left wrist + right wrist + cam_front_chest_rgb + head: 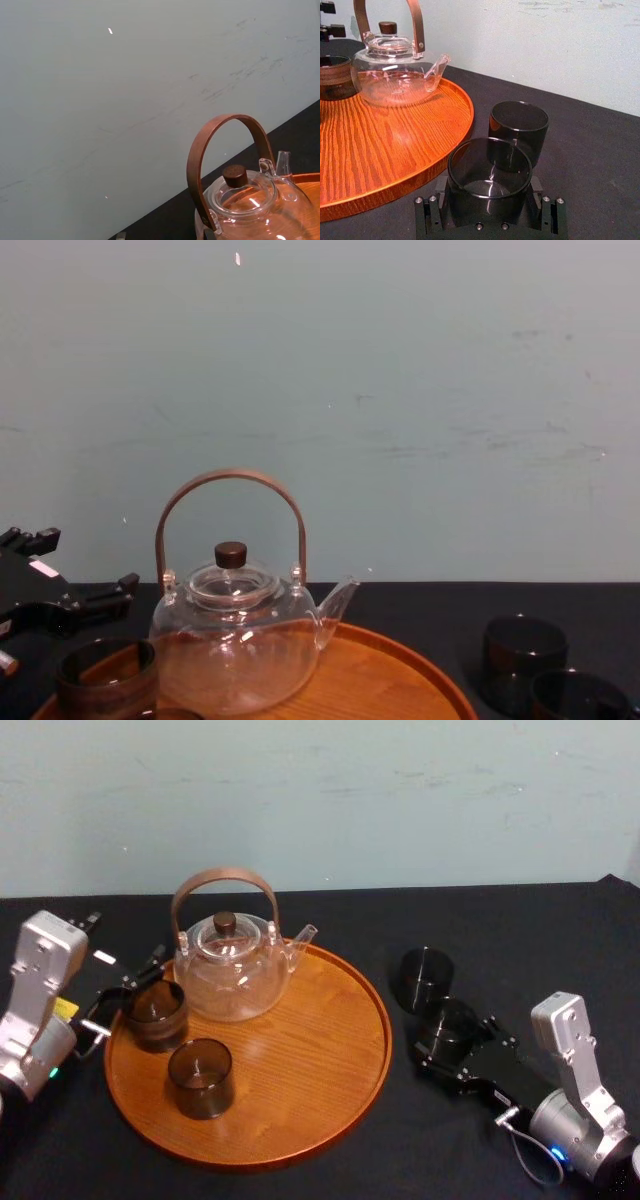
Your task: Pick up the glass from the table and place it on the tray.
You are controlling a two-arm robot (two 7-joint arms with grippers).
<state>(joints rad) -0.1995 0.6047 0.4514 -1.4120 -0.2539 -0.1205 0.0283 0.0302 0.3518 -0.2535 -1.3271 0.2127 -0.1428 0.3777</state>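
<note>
Right pincer (489,184) open around dark glass (489,167) on table (590,165), left pincer (130,992) grip unclear, tray (300,1060) holding teapot (230,970), two glasses (155,1013) (200,1077).

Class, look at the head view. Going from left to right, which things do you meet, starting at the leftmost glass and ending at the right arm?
leftmost brown glass → teapot → far dark glass → right arm's silver wrist

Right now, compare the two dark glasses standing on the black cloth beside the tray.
The nearer glass sits within the right gripper; the farther glass stands free behind it. The nearer glass looks see-through; the farther glass looks near-black. Both stand upright on the table, off the tray, where the open left gripper flanks a third glass.
</note>
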